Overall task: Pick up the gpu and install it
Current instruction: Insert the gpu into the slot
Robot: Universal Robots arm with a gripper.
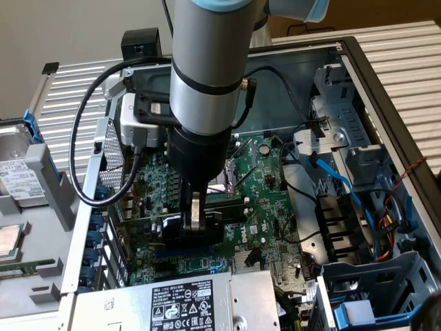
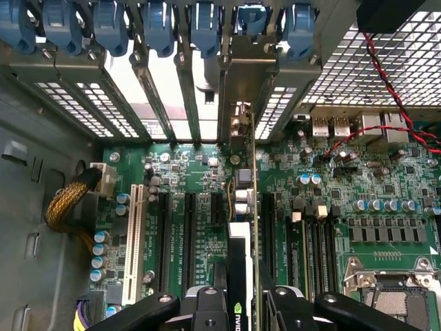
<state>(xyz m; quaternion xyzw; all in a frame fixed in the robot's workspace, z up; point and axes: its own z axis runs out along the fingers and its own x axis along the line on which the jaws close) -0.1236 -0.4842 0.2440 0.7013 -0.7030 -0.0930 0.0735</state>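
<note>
The gripper (image 2: 238, 303) has its fingers (image 2: 207, 303) closed on the gpu (image 2: 239, 262), pinching the card from both sides along its upper edge. The card stands on edge over the motherboard (image 2: 386, 227), in line with a slot, its metal bracket (image 2: 238, 89) reaching up to the row of rear openings under the blue clips (image 2: 204, 27). In the exterior view the gripper (image 1: 195, 224) sits low inside the computer case (image 1: 358, 62), just behind the power supply (image 1: 179, 303).
</note>
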